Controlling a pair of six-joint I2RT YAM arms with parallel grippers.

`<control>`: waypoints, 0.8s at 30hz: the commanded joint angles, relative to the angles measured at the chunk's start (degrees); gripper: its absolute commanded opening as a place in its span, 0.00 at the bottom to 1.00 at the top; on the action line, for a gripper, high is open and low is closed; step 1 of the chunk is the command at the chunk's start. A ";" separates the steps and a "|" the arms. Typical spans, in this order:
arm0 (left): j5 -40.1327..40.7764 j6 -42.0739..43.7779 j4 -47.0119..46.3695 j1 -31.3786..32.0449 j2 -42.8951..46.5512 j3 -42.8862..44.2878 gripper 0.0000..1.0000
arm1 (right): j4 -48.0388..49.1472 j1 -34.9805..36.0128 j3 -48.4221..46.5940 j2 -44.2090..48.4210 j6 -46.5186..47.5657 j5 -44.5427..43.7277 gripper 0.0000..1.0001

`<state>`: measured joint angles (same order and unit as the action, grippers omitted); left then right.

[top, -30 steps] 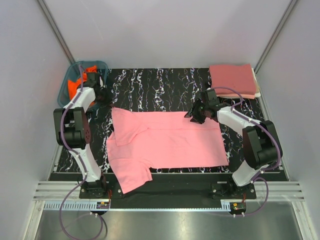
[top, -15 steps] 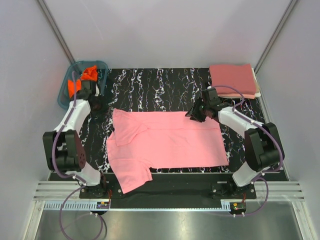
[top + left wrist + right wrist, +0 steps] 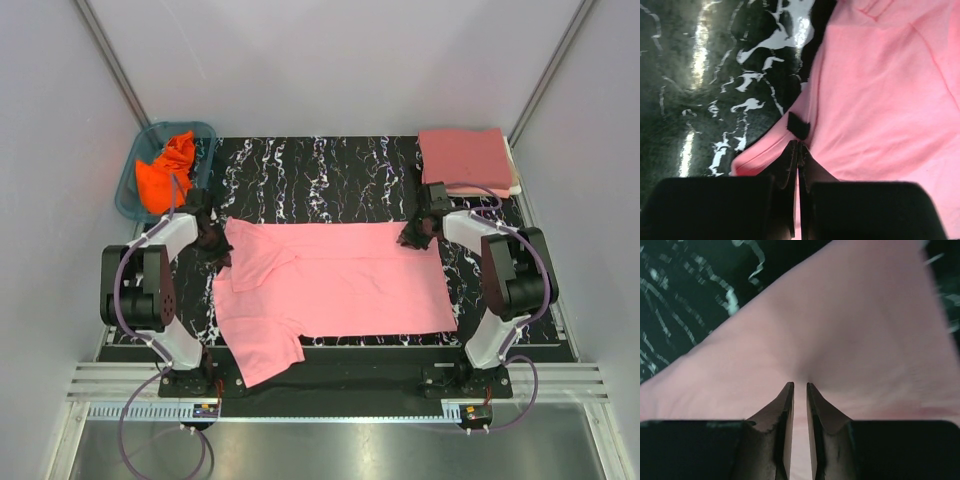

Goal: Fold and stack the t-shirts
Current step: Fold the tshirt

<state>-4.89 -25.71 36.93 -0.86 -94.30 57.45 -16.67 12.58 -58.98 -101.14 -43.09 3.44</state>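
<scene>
Pink shirt flat mid-tabletop. Left pincer pinched tight on its far-left edge; right pincer narrow, nipping far-right corner. Bare tabletop beyond; folded stack far right.

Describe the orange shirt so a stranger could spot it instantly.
Start at the black marbled table and go to its far left corner, where a teal plastic basket sits. The orange t-shirt lies crumpled inside it, the only shirt that is bright orange and not on the table.
</scene>
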 commanded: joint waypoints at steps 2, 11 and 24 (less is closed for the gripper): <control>2.68 -2.49 -3.00 2.44 -2.11 0.29 0.01 | -2.05 -5.80 1.24 -0.37 1.43 -3.09 0.22; 9.72 -4.60 -3.96 3.76 -0.72 -0.06 0.03 | -7.68 -10.56 0.27 -2.21 3.36 -5.20 0.20; 13.58 -7.33 -5.02 3.94 0.08 -1.20 0.02 | -9.00 -12.23 3.08 1.12 2.40 -6.88 0.19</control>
<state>4.14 -31.38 33.52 3.14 -96.36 56.86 -20.91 1.17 -58.28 -101.03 -41.80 1.91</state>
